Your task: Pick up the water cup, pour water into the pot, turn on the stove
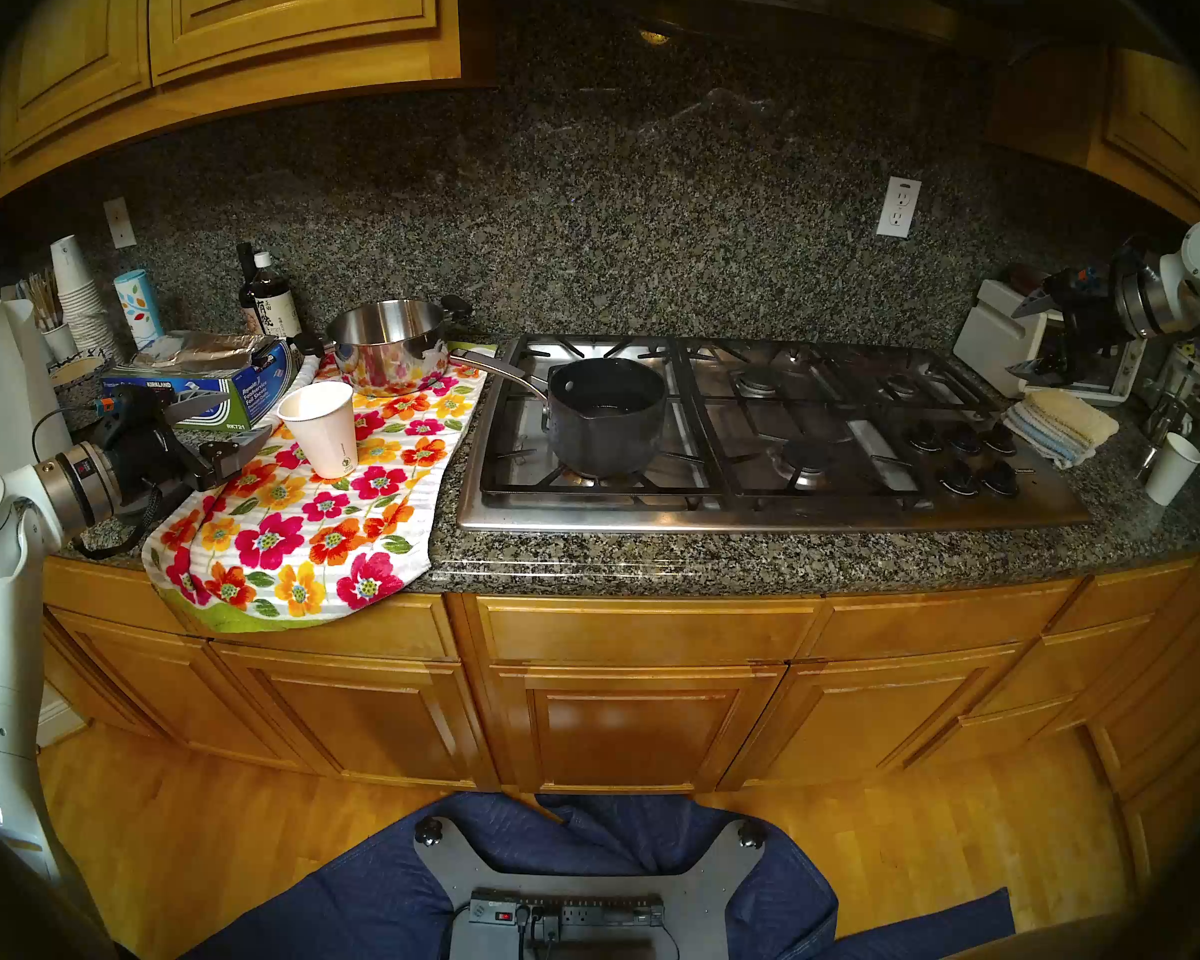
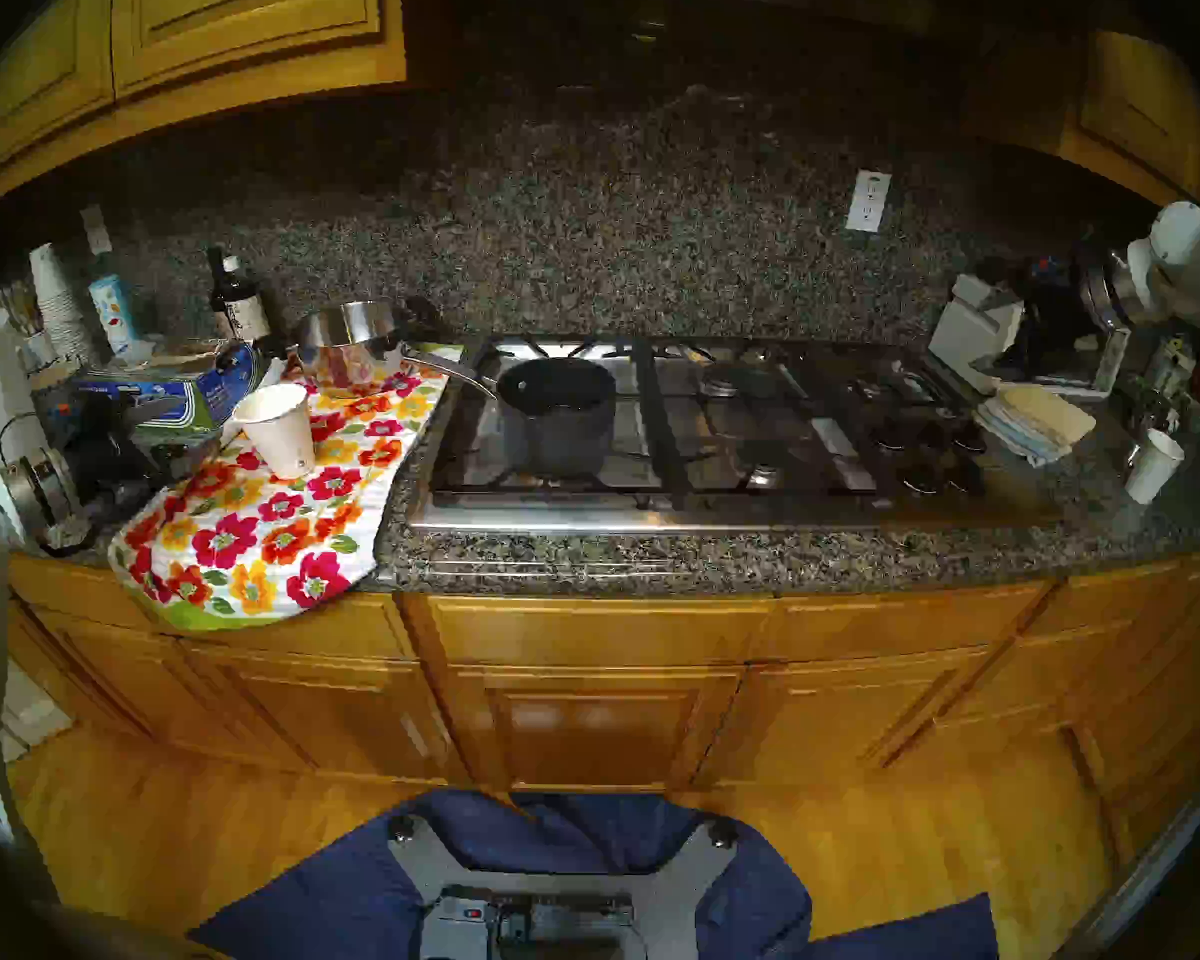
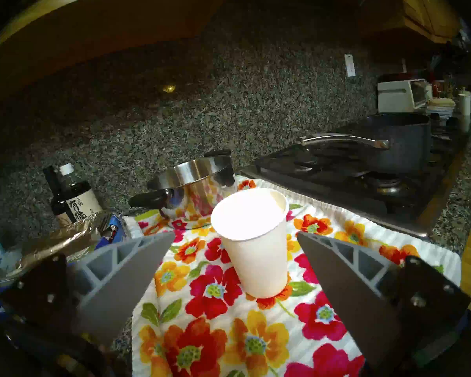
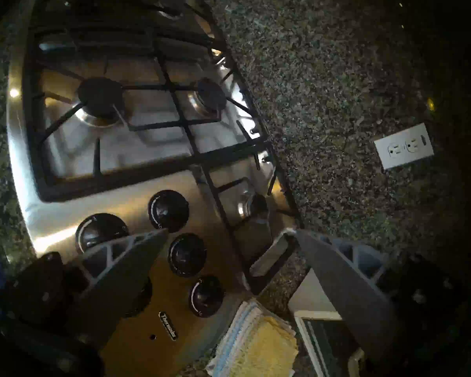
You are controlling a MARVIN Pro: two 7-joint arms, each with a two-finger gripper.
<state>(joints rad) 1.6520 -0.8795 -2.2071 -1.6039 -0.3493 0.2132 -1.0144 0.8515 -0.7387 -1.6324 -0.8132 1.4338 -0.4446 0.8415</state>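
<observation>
The cup (image 1: 321, 428) stands upright on the floral towel (image 1: 292, 522), just ahead of the released left hand (image 1: 237, 425). The right hand (image 1: 1030, 335), also released, hangs above the stove's (image 1: 756, 508) knobs (image 4: 186, 254). The pot (image 1: 607, 418) sits on the grate.

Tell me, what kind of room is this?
A home kitchen, most likely: a gas stove set in a granite counter, wooden cabinets below, and a pot on a burner.
</observation>
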